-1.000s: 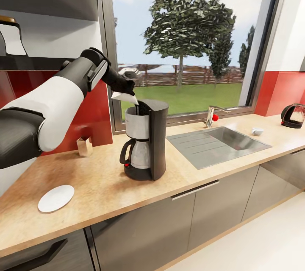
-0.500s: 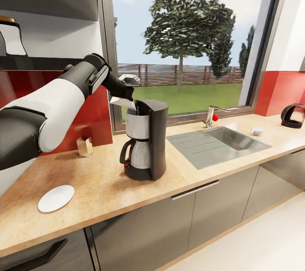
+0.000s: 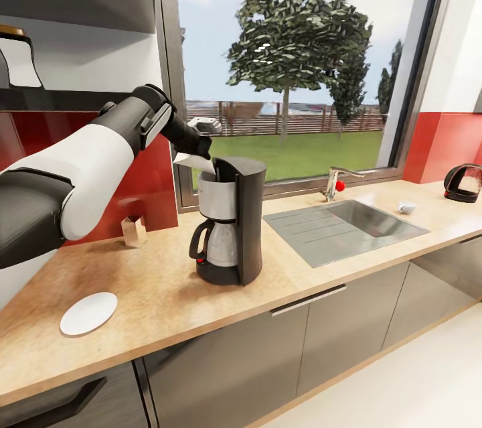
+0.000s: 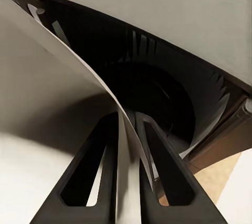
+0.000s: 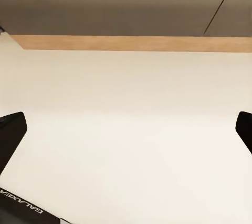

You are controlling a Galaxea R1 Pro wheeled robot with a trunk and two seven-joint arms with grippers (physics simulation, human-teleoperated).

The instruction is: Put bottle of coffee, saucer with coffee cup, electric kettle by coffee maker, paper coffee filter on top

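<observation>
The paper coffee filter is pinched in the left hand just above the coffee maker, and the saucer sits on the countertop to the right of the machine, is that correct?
Not quite: the saucer lies on the kitchen countertop to the left of the coffee maker, as the head view shows. The rest holds: the left hand pinches the paper coffee filter just above the machine.

The tall black coffee maker stands upright near the middle of the light wood counter, steel carafe in place, and the white paper coffee filter sits at its open top, pinched between the fingers of the left end effector and curving down into the dark ribbed basket, though whether it rests on the rim is hard to tell. The flat white saucer lies bare at about 8 o'clock from the machine, well apart. Out toward 2 o'clock the small white coffee cup sits just right of the sink, with the dark electric kettle beyond it; the bottle of coffee, amber-capped, stands on the kitchen shelf at 10 o'clock.
</observation>
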